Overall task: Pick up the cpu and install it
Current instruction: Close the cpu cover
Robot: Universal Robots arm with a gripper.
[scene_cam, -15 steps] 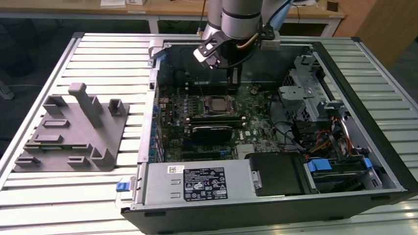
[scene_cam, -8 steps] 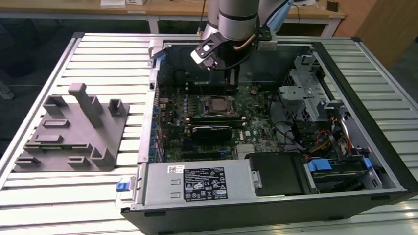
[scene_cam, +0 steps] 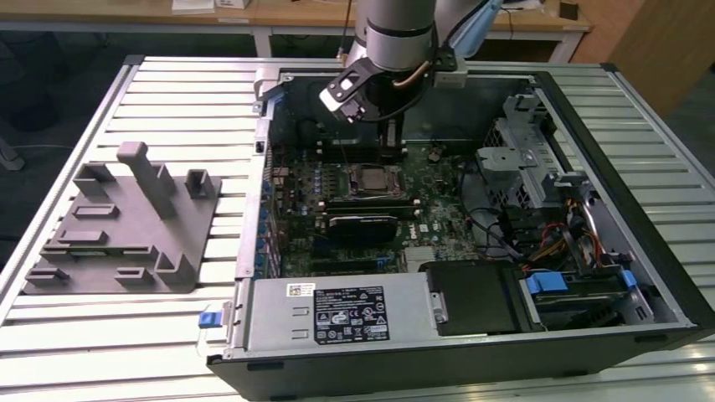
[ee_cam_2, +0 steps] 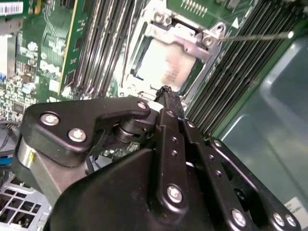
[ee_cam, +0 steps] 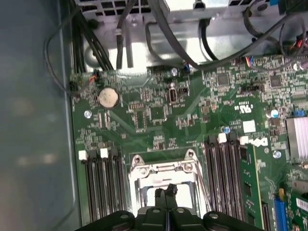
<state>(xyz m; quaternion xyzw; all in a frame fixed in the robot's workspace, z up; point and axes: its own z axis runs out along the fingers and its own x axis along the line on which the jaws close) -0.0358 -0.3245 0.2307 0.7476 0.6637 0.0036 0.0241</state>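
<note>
while the tool (ee_cam_2: 166,90) hangs with fingers (ee_cam_2: 174,126) pressed together just over the cpu (ee_cam_2: 161,65), which lies in the socket (ee_cam_2: 185,36), a downward push on a skewed cpu could damage that socket.

**Plenty of labels, nothing I can read from here**

In the exterior view I see a black label (scene_cam: 350,316) crowded with white print and symbols on the grey power supply cover (scene_cam: 280,325). A small white sticker (scene_cam: 300,290) sits on the same cover, just beside that label's corner. All of the lettering is too small for me to read.

In the second wrist view I get a barcode sticker (ee_cam_2: 10,8) and a white triangle mark (ee_cam_2: 235,22) by the socket's corner. The cpu (ee_cam_2: 163,67) offers nothing legible on its pale top.

In the first wrist view, white printed marks (ee_cam: 244,108) stand on the motherboard (ee_cam: 192,120), but I can't make them out.
</note>
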